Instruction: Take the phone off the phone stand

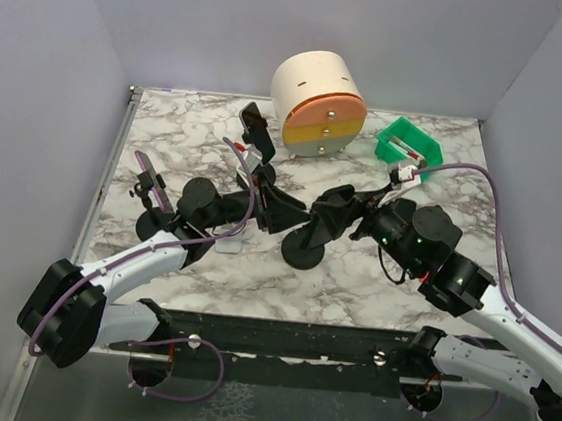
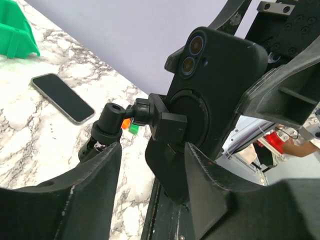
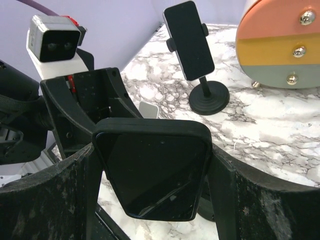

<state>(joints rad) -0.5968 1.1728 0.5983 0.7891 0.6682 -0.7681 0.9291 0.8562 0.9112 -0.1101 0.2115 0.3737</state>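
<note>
You've got a cream round drawer box (image 1: 317, 104) with orange, yellow and grey fronts sitting at the back of your white marble tabletop (image 1: 254, 278), and a green plastic bin (image 1: 408, 149) near its right side.

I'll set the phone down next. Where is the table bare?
The table is bare at its far-left corner, left of the rear phone stand, and along the near edge before the central stand. The middle is crowded: left gripper and right gripper around the phone.

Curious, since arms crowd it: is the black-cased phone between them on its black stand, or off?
On. The black-cased phone sits flush against the head of the black stand in the left wrist view.
</note>
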